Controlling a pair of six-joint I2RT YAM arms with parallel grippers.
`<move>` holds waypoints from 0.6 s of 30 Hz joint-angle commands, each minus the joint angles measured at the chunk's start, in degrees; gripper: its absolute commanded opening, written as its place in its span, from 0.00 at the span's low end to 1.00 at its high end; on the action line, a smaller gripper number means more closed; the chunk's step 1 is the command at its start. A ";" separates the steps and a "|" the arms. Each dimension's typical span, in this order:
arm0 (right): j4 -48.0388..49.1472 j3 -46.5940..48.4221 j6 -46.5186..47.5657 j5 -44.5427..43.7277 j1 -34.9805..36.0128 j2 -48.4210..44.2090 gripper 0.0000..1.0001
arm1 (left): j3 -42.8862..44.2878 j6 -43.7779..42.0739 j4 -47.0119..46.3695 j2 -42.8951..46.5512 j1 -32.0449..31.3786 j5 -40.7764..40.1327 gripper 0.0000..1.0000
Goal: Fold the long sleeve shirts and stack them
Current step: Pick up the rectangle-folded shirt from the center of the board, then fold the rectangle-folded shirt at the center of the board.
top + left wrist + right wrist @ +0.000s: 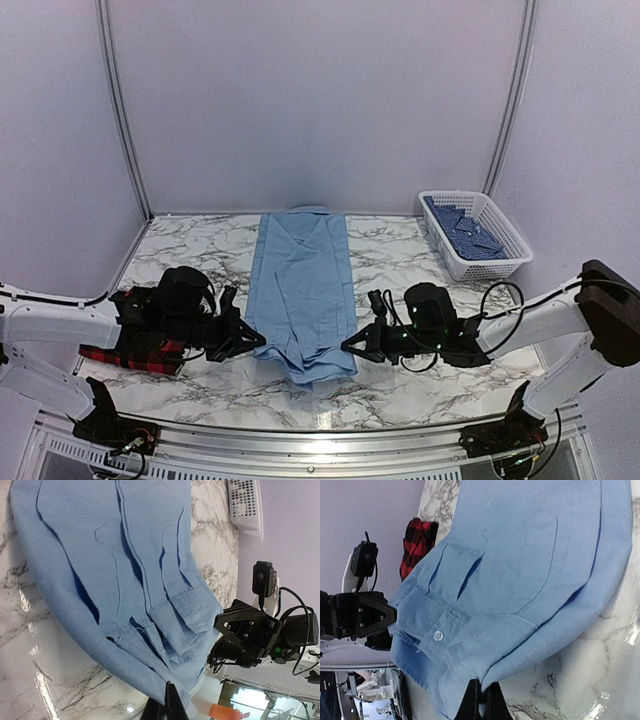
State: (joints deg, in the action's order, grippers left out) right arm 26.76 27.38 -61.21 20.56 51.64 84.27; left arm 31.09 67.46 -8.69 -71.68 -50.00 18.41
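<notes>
**A:** Trying to gauge progress here. Seeing the blue shirt (300, 280) lying lengthwise down the middle of the table (190, 250), sleeves tucked in, narrowed to a long strip.

**B:** Yep, calling that one roughly half folded. Pinching the near hem at both corners right now: left gripper (245, 338) clamping narrow on the left corner, right gripper (358, 345) doing likewise on the right, with cloth caught between the fingers in both wrist views.

**A:** Guessing the hem needs folding up toward the collar next?

**B:** Probably, maybe twice. Also spotting the plaid shirt (125, 357) bundled beside the left arm, looking folded already. Not stacking yet, the two lying apart. Ignoring the basket (500, 262) far right.
</notes>
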 commanded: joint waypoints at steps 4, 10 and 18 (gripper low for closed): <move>-4.18 9.18 5.70 2.51 -7.17 0.99 0.00 | 6.48 -4.79 0.76 -3.18 6.18 0.60 0.00; -3.82 18.89 9.82 7.83 -13.03 10.58 0.00 | 12.48 -7.69 -1.94 -11.30 12.11 2.21 0.00; -3.52 30.86 11.66 12.30 -19.47 22.15 0.00 | 22.18 -10.75 -2.21 -22.86 18.15 3.91 0.00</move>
State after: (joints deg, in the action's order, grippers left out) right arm 23.05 52.58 -51.79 29.65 34.65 102.69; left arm 49.19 59.68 -10.07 -90.50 -33.82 20.91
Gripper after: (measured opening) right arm 0.002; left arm 0.005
